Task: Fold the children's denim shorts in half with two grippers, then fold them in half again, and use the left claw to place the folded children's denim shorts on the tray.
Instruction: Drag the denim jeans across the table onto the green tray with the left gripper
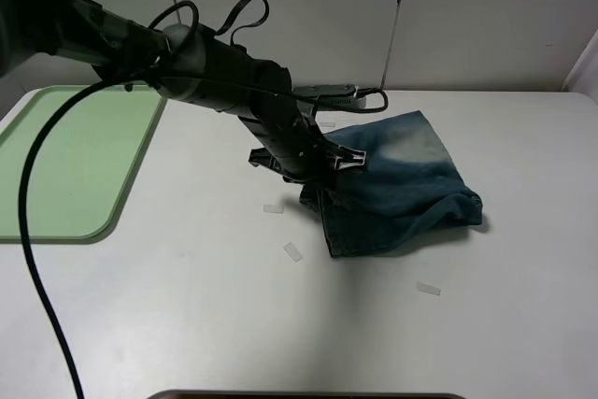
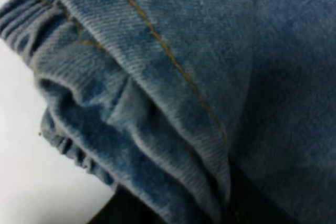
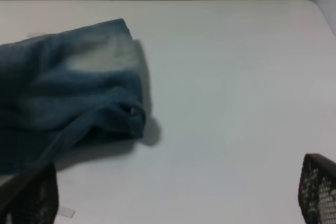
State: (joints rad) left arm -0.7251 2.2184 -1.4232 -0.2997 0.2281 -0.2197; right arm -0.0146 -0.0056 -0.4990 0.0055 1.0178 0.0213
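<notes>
Exterior high showed the left claw pinched on the folded children's denim shorts right of centre, right gripper gaping empty; lifting cleanly before swinging toward the tray at left looked wise.

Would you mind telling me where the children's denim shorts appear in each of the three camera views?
Exterior high: the denim shorts lie folded right of centre on the white table, the left claw at their near-left edge.
Left wrist: their denim fills most of the picture.
Right wrist: they lie at the left side.
Shared landmark: the pale faded patch.
</notes>
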